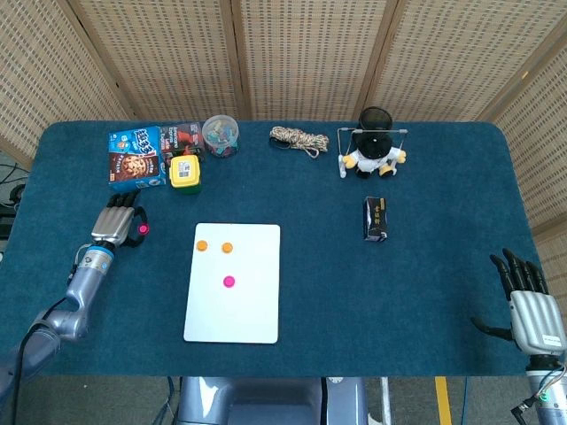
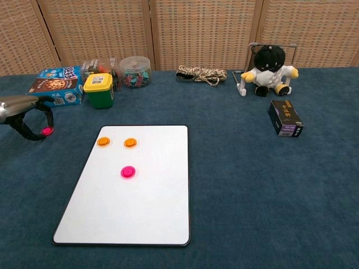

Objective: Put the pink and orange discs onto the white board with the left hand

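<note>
Woven-cane screens closed off the back of the scene, and a dark blue cloth covered the surface point(image 1: 425, 292) from edge to edge.

At the far left, the left hand point(image 2: 25, 115) hovered low over the cloth with its fingers point(image 2: 38, 107) curled down around a loose pink disc point(image 2: 47, 131); the chest view showed the tips at or beside the disc, but whether they had actually pinched it could not be told. That disc lay off the white board point(image 2: 140, 213), near its upper left corner. Behind the hand stood a blue biscuit box point(image 1: 135, 158), a yellow-lidded green tub point(image 1: 185, 173) and a clear jar of clips point(image 1: 221, 135).

On the board's upper part sat two orange discs point(image 2: 104, 142), side by side, and a second pink disc point(image 2: 128, 172) below them.

The loose disc looked small, flat, stiff and light, probably smooth plastic, so it could slip or skate on the cloth; the rim, taken between thumb and a fingertip, seemed the sensible hold.

Further right lay a coil of rope point(image 1: 294, 138), a plush penguin point(image 1: 374, 152) against a wire stand and a small dark box point(image 1: 376, 219). At the far right the right hand point(image 1: 532, 305) rested idle, fingers spread, holding nothing.
</note>
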`<state>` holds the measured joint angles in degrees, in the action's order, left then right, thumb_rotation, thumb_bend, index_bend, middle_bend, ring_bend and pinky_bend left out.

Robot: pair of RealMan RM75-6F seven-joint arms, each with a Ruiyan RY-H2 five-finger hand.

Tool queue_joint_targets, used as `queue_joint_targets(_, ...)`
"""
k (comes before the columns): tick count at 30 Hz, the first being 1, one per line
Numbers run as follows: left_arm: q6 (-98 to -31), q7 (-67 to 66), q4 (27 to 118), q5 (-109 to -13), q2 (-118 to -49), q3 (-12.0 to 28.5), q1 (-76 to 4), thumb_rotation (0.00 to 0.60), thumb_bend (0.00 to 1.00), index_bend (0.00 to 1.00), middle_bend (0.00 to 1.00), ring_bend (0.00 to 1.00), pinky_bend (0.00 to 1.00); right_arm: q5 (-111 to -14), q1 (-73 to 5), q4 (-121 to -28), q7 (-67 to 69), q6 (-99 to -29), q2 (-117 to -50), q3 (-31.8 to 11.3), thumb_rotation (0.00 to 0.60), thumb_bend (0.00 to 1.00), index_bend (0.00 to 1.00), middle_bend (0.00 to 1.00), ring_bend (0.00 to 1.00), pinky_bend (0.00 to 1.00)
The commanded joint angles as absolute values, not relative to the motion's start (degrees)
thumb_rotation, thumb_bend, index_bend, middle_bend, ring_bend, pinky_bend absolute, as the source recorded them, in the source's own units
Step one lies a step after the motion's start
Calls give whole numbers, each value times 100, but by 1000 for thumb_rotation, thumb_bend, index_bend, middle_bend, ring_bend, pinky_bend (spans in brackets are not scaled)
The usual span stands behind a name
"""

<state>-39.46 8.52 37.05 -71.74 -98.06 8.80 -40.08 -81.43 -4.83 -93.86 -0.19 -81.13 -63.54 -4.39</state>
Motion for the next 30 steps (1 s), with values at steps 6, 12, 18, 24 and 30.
queue_joint_targets(6,-4401,986,4379,-7379,-9424,884,-3912,600,364,535,0,0,0,-8151,-483,-9386,7,-8108,-6347,-435,600,2,0,0,0,0)
queue_joint_targets(12,-4904,1092,5312,-7739,-8998,765,-3792,600,362,535,0,0,0,-8164,-479,-9388,31,-8116,-6343,-431,600,2,0,0,0,0)
queue_joint_targets(18,-5514,1011,6716,-8408,-8532,410,-3650,600,357,535,0,0,0,-8175,-475,-9384,33,-8126,-6346,-426,600,2,0,0,0,0)
queue_joint_targets(24,-5580,626,7576,-8601,-8466,207,-3634,600,356,535,0,0,0,-8175,-469,-9385,69,-8128,-6340,-424,600,2,0,0,0,0)
queue_joint_targets(30,-5432,353,7536,-8438,-8726,155,-3633,600,356,535,0,0,0,-8175,-471,-9385,97,-8114,-6332,-421,600,2,0,0,0,0)
